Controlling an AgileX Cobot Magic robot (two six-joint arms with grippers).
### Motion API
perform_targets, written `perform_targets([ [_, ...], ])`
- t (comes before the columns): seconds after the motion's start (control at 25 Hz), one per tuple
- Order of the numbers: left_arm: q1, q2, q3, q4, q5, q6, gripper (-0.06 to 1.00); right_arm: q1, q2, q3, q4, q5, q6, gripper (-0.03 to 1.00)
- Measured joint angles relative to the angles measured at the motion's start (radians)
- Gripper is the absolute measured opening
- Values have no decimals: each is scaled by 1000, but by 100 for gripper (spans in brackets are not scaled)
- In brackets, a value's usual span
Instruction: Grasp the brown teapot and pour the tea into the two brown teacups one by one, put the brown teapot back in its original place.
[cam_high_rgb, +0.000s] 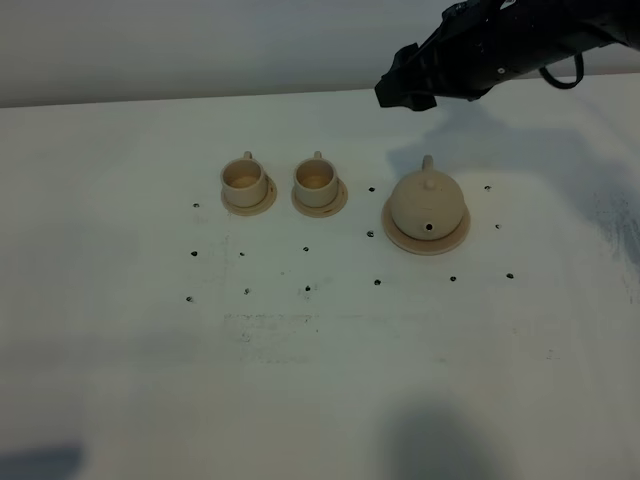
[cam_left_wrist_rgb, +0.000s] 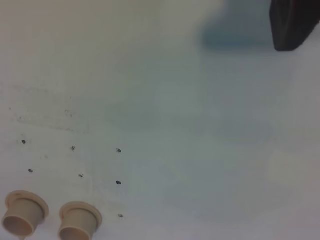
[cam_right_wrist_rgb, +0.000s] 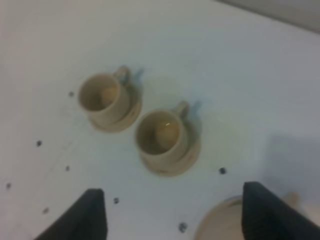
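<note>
The brown teapot (cam_high_rgb: 428, 205) sits on its wide round saucer (cam_high_rgb: 400, 235), the original place, right of centre on the white table; its lid is on and its spout faces the front. The two brown teacups (cam_high_rgb: 245, 180) (cam_high_rgb: 317, 179) stand on small saucers to its left, handles toward the back. My right gripper (cam_high_rgb: 405, 90) hovers open behind and above the teapot, touching nothing. The right wrist view shows both fingers (cam_right_wrist_rgb: 87, 215) wide apart above the cups (cam_right_wrist_rgb: 102, 97) (cam_right_wrist_rgb: 161, 134), with the teapot's edge (cam_right_wrist_rgb: 220, 225) low between them. My left gripper is out of view.
Small dark dots (cam_high_rgb: 307, 288) are scattered over the white table (cam_high_rgb: 320, 380) around the set. The left wrist view looks down on bare tabletop with both cups (cam_left_wrist_rgb: 20, 217) (cam_left_wrist_rgb: 77, 222) at one corner and a dark block (cam_left_wrist_rgb: 295, 22) at the opposite corner.
</note>
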Motion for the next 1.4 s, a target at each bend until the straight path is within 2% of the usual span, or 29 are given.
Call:
perform_targets([
  [0.28, 0, 0, 0, 0, 0, 0, 31, 18, 96, -143, -144, 77, 137, 56],
  [0.56, 0, 0, 0, 0, 0, 0, 31, 62, 224, -281, -311, 146, 322, 56],
  [0.88, 0, 0, 0, -1, 0, 0, 31, 80, 376, -498, -402, 256, 536, 56],
  [1.04, 0, 0, 0, -1, 0, 0, 31, 80, 425, -567, -437, 312, 566, 56],
  [1.24, 0, 0, 0, -1, 0, 0, 31, 76, 432, -578, -508, 323, 612, 56],
  [1.4, 0, 0, 0, -1, 0, 0, 31, 66, 433, -578, -521, 327, 617, 56],
])
